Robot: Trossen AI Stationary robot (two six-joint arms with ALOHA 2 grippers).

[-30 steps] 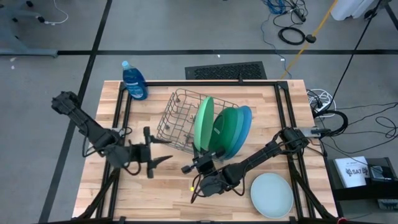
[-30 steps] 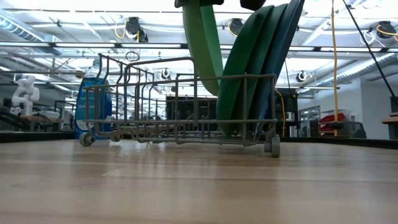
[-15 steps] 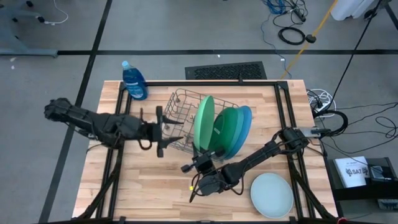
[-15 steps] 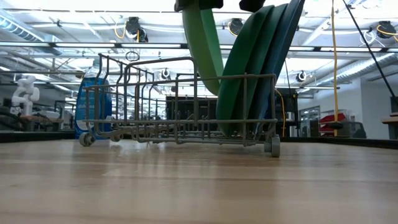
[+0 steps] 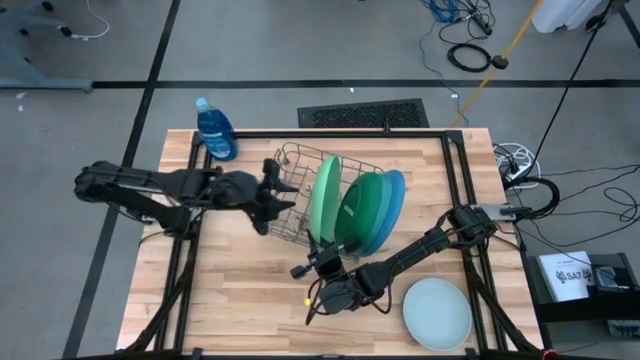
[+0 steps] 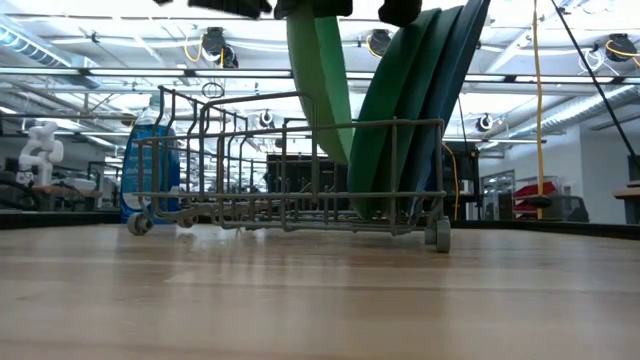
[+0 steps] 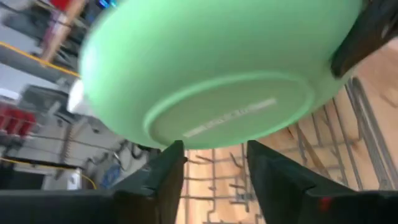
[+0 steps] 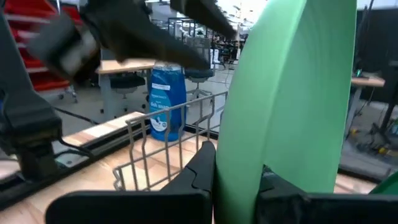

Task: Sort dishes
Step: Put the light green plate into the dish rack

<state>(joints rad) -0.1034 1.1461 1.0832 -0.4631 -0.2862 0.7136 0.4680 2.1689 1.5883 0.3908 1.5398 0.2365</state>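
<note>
The right gripper (image 5: 335,250) is clamped on the upright light green plate's (image 5: 326,195) near rim, in the rack (image 5: 285,185). The left gripper (image 5: 275,195), jaws apart, is just left of its face.

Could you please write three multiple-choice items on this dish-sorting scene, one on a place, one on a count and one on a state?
1. Where does the pale mint plate lie?
A. Flat on the table, outside the rack
B. Upright in the rack
C. Under the blue bottle

2. How many plates stand on edge at the wire rack?
A. One
B. Two
C. Four

3. What is the right gripper doing?
A. Hanging open over the bottle
B. Shut on the light green plate's rim
C. Resting on the mint plate

Answers:
1 A: the high view shows it flat near the table's corner, apart from the rack.
2 C: the light green plate, a dark green, a teal and a blue one show.
3 B: the right wrist view shows the fingers clamping the green rim.
</note>
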